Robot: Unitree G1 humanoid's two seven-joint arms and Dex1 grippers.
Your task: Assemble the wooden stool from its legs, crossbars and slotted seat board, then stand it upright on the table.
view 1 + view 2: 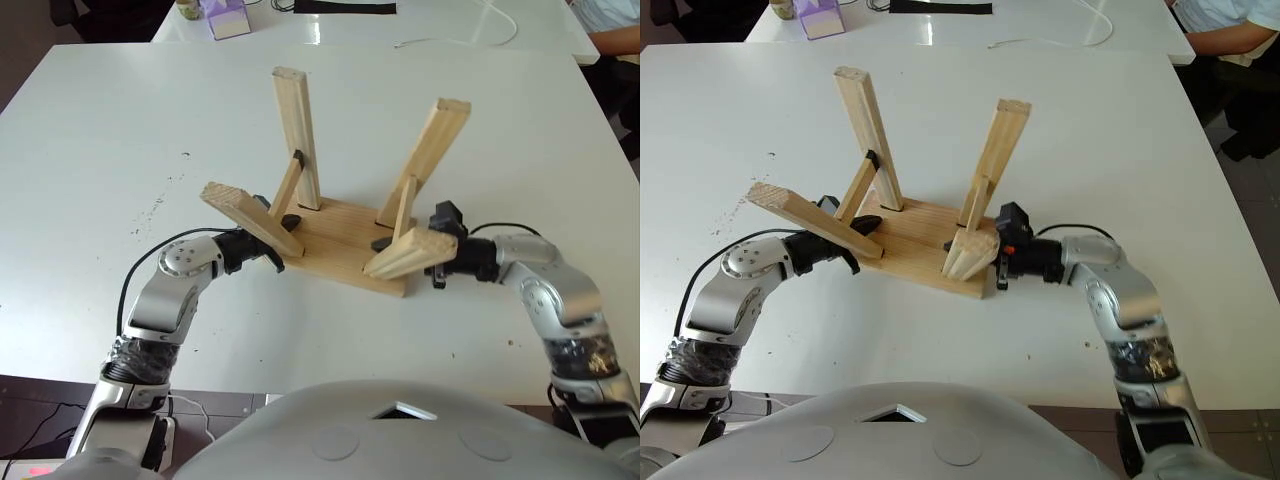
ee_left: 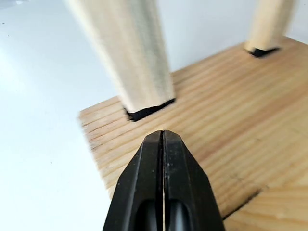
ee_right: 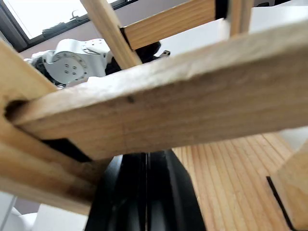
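Left hand and right hand, each pinched together, flank seat board under leaning legs; purple box beyond.

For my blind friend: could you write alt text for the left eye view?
A wooden stool lies upside down on a white table, seat board flat, four legs pointing up. The left gripper and right gripper flank its near corners.
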